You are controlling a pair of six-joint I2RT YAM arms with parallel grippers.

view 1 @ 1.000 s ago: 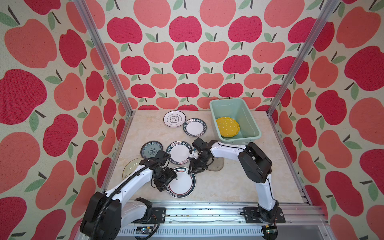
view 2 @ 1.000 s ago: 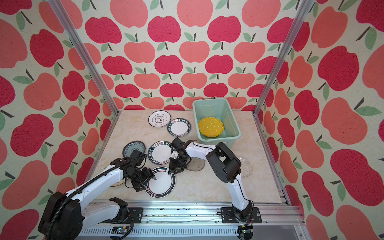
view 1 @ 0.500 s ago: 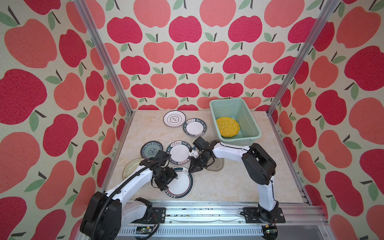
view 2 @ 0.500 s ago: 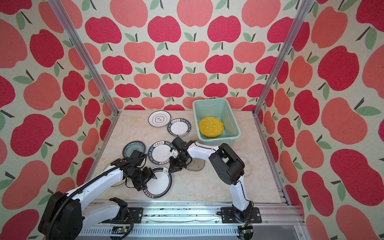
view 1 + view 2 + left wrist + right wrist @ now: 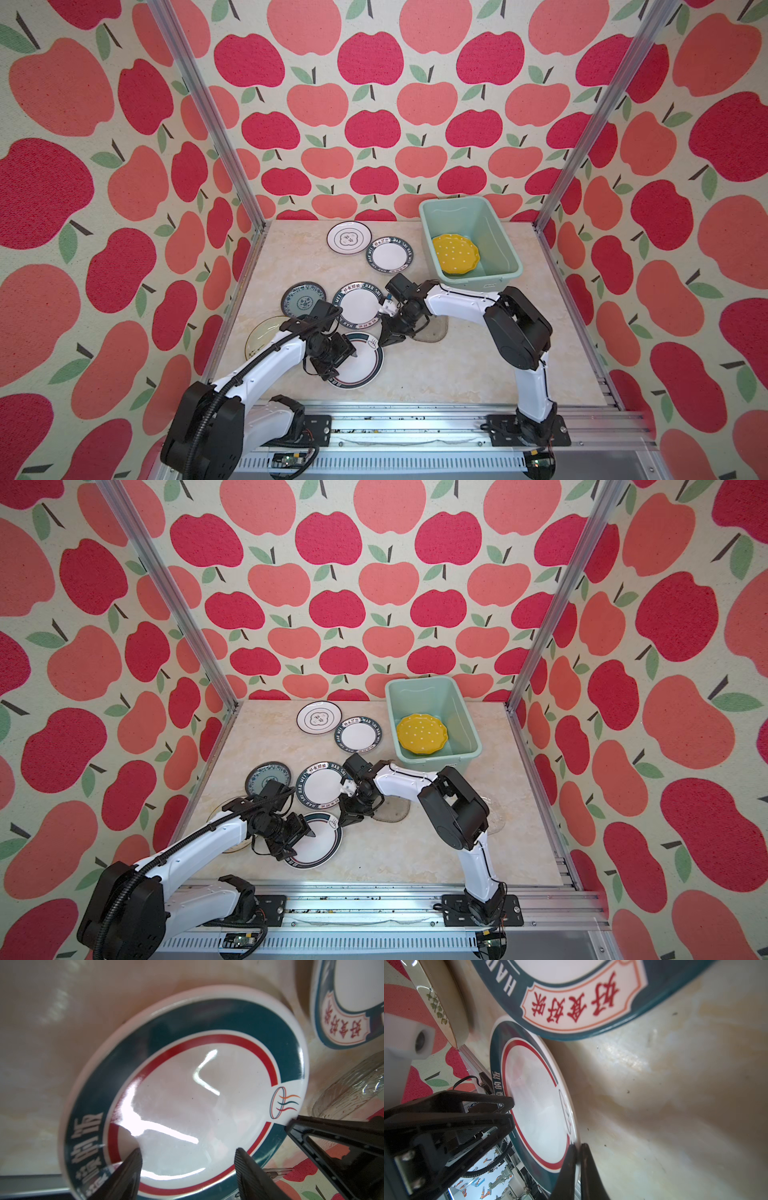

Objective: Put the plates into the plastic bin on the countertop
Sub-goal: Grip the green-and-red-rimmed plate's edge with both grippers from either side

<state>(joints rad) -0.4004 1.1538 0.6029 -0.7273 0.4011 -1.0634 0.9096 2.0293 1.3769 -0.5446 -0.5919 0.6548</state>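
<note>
Only the yellow plate (image 5: 455, 254) lies in the plastic bin (image 5: 453, 201), the other plates (image 5: 358, 304) sit out on the countertop (image 5: 457, 365), the right gripper (image 5: 578, 1159) is pinched onto the rim of the teal-ringed plate (image 5: 363, 368), and the left gripper (image 5: 188, 1150) is spread wide above that same plate.

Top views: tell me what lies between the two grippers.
The red-ringed plate: the open left gripper hangs over it and the right gripper pinches its rim. Both top views show it.

Left hand (image 5: 188, 1152) spread, right hand (image 5: 578, 1147) pinched
</note>
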